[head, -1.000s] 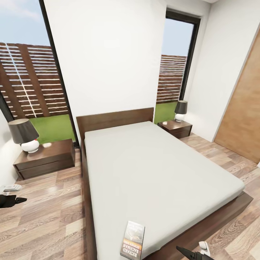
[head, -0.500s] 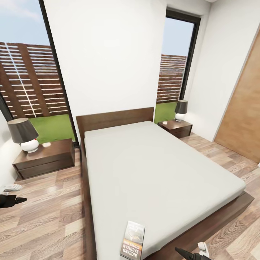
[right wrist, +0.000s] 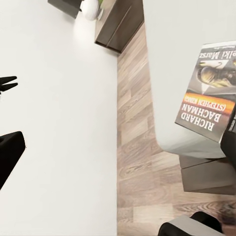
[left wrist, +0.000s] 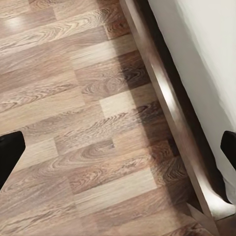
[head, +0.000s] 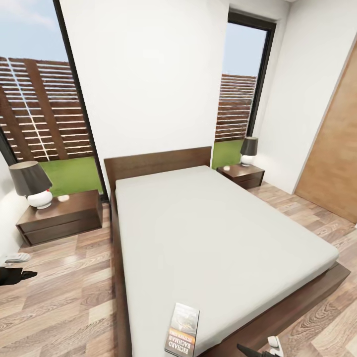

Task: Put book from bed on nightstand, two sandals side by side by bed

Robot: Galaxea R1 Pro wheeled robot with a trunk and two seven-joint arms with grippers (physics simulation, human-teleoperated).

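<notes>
book (head: 182, 329) at bed (head: 218, 228) foot edge, floor (head: 69, 287) alongside

Glossy wood-plank floor (head: 64, 297), matt grey mattress (head: 213, 238).

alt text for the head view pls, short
A book lies on the near corner of a pale grey bed with a dark wooden frame. A nightstand with a lamp stands on each side of the headboard, on wood-plank floor. The left pincer hangs high over the floor.
</notes>
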